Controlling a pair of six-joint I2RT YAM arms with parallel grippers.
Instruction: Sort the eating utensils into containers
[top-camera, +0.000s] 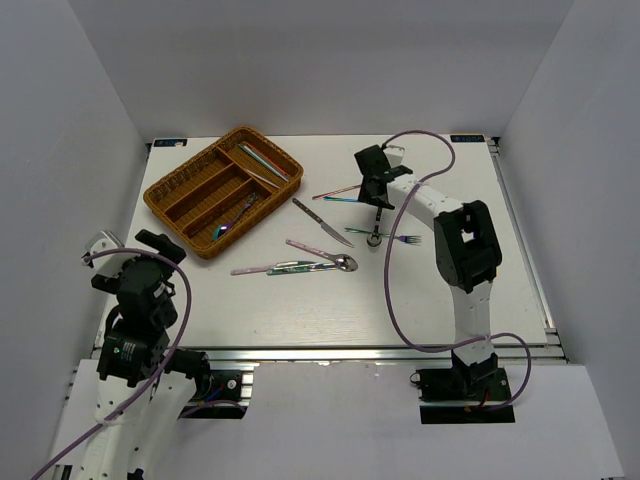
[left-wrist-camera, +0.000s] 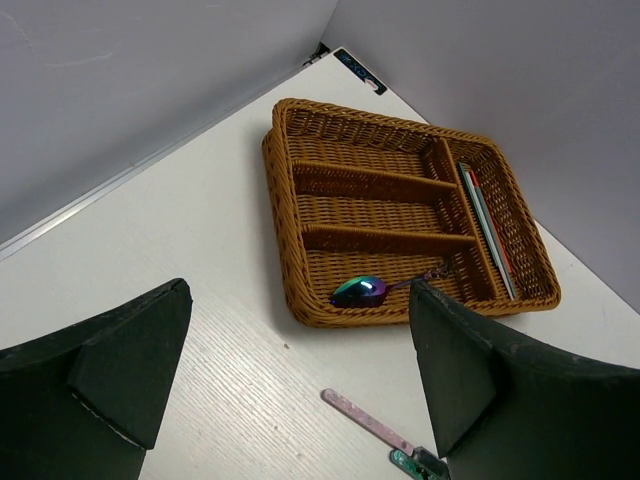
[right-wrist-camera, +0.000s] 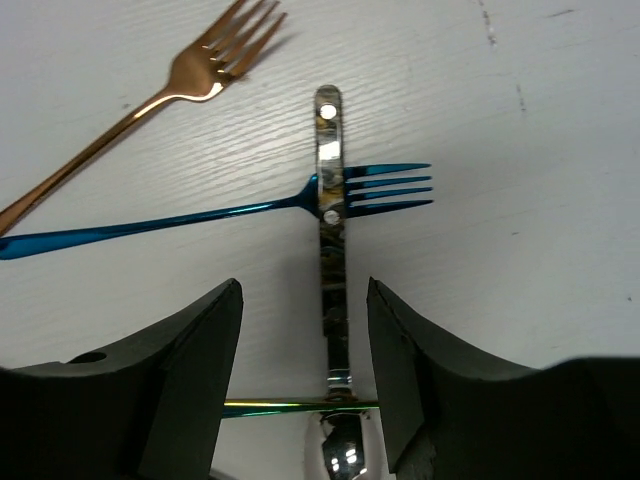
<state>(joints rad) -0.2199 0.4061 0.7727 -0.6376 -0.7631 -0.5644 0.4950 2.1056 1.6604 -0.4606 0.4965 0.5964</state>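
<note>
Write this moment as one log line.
right gripper: open over silver spoon | left gripper: open, near tray | tray: purple spoon, chopsticks

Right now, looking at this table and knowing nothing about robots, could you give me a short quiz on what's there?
1. True or false: an iridescent spoon lies in the wicker tray.
2. The right gripper is open above which? A) a silver utensil B) a cup C) a plate
3. What colour is the fork crossing that silver utensil?
Key: 1 true; 2 A; 3 blue.
</note>
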